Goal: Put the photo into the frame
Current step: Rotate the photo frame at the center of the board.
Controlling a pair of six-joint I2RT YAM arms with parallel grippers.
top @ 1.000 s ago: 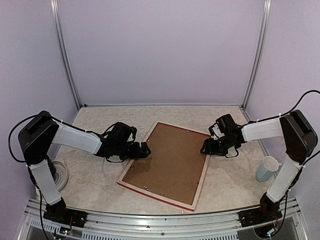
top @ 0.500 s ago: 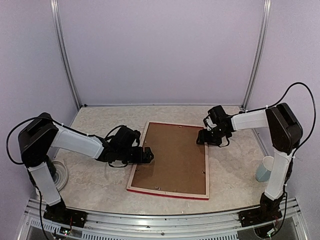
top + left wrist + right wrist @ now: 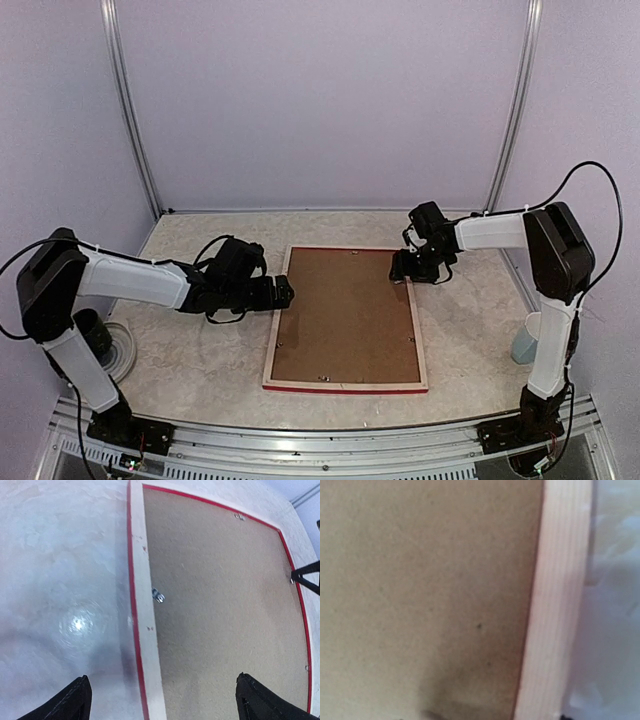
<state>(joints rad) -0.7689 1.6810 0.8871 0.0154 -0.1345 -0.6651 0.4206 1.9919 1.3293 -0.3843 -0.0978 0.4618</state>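
The frame lies back up, so its front face is hidden, and the brown backing board covers whatever sits inside it. The left wrist view cuts off the frame's near end and shows only the fingertips of the left gripper at the bottom edge. The right wrist view is close and blurred; a dark speck at its bottom edge may be a fingertip. From above, the right gripper is dark but can be made out at the frame's upper right edge. The right arm hides part of the pale cup.
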